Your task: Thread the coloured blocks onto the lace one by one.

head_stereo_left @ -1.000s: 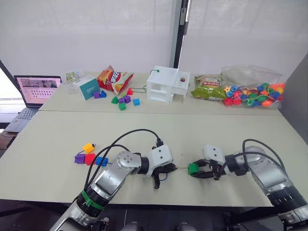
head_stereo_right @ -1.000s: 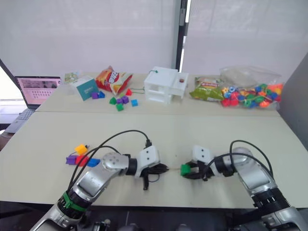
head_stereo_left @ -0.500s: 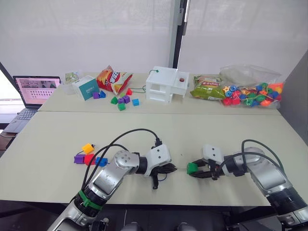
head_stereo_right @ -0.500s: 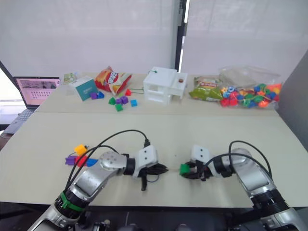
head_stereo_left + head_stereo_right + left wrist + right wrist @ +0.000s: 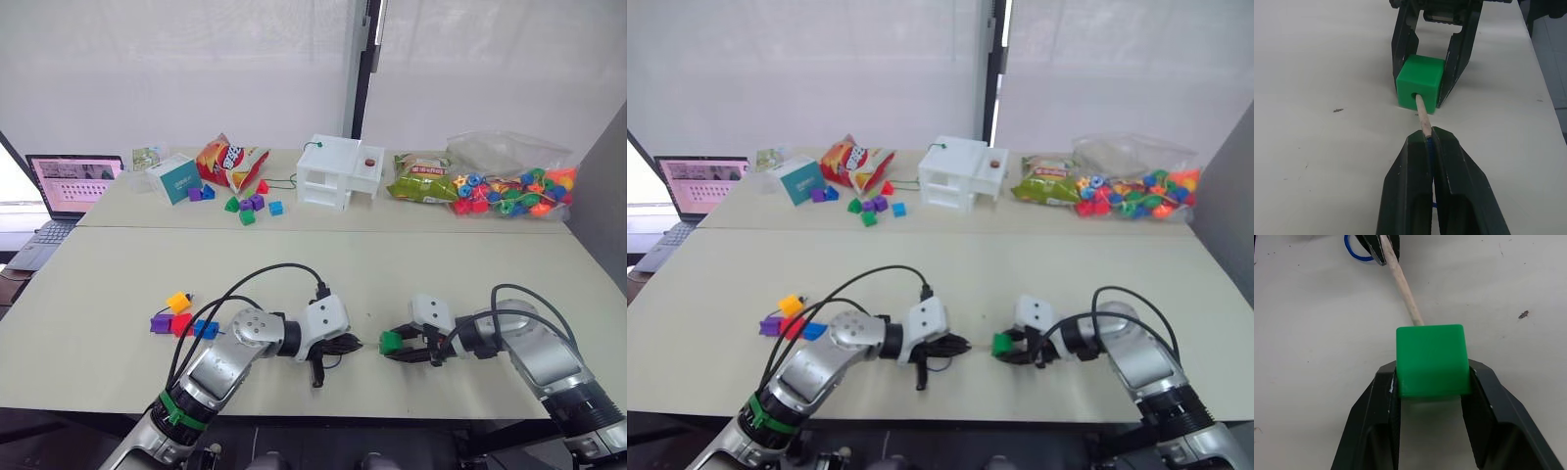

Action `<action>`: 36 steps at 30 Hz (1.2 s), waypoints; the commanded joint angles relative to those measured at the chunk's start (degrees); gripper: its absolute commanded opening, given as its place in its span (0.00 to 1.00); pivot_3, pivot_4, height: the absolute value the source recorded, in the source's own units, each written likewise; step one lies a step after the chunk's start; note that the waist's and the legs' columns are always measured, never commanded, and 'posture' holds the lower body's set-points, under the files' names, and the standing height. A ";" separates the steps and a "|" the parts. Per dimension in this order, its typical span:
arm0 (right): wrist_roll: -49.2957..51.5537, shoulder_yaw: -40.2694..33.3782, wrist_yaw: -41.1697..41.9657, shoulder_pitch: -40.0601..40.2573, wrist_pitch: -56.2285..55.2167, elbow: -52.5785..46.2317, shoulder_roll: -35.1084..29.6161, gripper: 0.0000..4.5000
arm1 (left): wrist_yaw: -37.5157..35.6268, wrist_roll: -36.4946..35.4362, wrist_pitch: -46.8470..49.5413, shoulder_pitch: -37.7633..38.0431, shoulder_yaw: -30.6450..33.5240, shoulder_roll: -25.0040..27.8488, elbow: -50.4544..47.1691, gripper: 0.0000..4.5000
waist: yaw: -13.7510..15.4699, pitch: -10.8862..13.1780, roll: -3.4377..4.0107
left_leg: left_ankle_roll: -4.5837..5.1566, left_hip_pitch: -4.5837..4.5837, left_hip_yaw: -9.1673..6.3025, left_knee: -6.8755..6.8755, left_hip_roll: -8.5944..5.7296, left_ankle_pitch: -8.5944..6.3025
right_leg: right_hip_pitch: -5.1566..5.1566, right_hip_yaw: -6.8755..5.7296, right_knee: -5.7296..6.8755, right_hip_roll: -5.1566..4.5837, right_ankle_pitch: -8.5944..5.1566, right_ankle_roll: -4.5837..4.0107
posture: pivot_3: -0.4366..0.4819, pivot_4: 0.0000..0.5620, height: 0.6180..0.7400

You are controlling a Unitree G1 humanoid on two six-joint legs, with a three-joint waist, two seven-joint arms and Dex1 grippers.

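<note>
**Lace tip entering green block**

Right gripper [image 5: 1430,382] clamps the green block [image 5: 1419,87] by two opposite sides, one finger on each, low on the near table [image 5: 118,284]. The block's hole faces the left gripper [image 5: 1429,142].

Left gripper is pinched shut on the lace [image 5: 1428,147], right where the blue cord meets the pale stiff tip [image 5: 1422,115]. The tip sticks out past its fingertips, straight ahead, and its end sits in the mouth of the block's hole. How deep it goes cannot be told. A loop of blue cord [image 5: 1355,249] lies beside the left gripper, on the side toward the table's near edge.

The two grippers face each other, near, not touching; the block sits between them, just ahead of the left fingertips.

Other blocks: yellow-orange [image 5: 179,302], purple [image 5: 162,322], red [image 5: 182,323], blue [image 5: 206,329], clustered on the table well behind the left gripper, out by that arm's elbow.
</note>
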 commanded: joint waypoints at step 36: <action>-0.98 -0.05 -2.18 2.92 3.49 -4.78 -0.30 0.26 | -8.67 2.85 -7.20 -6.80 -2.95 -5.95 9.08 0.59 | 0.32 0.00 -0.01 | 0.02 -0.04 -0.04 0.10 -0.08 -0.01 | 0.07 -0.04 -0.04 -0.05 0.01 0.04 | 0.48 0.27 1.00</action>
